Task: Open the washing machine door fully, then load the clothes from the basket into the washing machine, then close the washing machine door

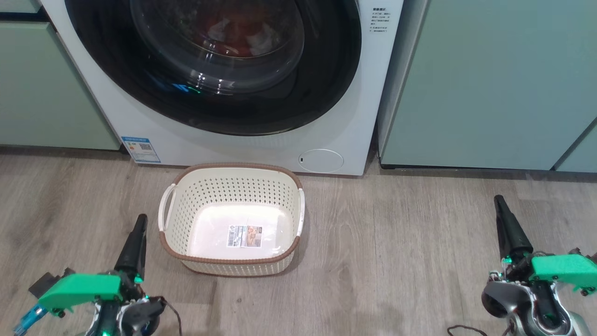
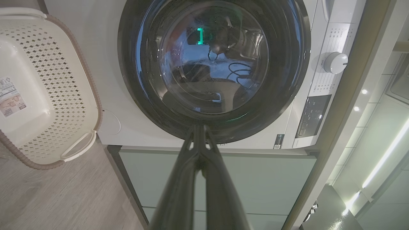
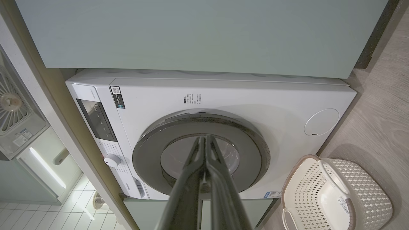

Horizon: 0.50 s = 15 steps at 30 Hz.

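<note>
- The left gripper (image 1: 141, 220) has its two dark fingers pressed together and holds nothing. It hovers low over the wooden floor (image 1: 396, 242), just left of the basket (image 1: 238, 165) and apart from it.
- The right gripper (image 1: 500, 203) is pinched to a point in the same way and is also empty. It sits well to the right of the basket, on the near side of the pale green cabinet (image 1: 489, 84).
- The basket stands on the floor between the two arms, close in front of the washing machine (image 1: 261, 149). Nothing is in it (only the label sticker (image 1: 244, 236) on its bare bottom).
- The washing machine door (image 1: 326, 70) lies flush against the white front, with its black rim seated all round as far as the wrist views show. Red clothes (image 1: 228, 28) show dimly through the glass bowl, inside the drum.
- Judging from this, loading is done and the closing step looks finished too.
- Whether the latch has caught cannot be told from here. If it has not, the next move is a gentle push on the black rim with the closed fingertips. Otherwise the arms need only stay clear.
</note>
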Tool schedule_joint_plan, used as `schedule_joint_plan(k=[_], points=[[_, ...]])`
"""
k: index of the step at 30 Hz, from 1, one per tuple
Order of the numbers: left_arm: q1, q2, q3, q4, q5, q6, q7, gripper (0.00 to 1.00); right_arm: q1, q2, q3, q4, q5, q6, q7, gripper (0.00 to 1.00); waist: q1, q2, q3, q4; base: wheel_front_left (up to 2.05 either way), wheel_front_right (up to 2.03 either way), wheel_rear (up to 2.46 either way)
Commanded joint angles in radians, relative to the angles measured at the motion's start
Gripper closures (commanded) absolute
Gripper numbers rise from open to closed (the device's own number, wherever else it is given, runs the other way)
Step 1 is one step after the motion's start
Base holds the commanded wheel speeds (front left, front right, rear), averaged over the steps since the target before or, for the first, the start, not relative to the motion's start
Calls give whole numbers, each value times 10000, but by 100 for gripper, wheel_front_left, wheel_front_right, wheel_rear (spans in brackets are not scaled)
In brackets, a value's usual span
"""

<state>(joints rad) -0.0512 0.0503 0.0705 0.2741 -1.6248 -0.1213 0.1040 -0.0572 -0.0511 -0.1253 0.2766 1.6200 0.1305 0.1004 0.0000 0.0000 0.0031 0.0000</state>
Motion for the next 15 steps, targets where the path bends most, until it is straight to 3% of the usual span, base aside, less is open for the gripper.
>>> schedule_joint_plan(k=[1, 15], points=[[-562, 49, 371, -292, 111, -94, 42, 100, -501, -41, 177, -322, -63, 2, 79, 100, 0, 0, 0, 0, 0, 0, 0], [-563, 39, 385, -292, 123, -94, 53, 100, -503, -32, 163, -321, -75, 2, 90, 100, 0, 0, 0, 0, 0, 0, 0]])
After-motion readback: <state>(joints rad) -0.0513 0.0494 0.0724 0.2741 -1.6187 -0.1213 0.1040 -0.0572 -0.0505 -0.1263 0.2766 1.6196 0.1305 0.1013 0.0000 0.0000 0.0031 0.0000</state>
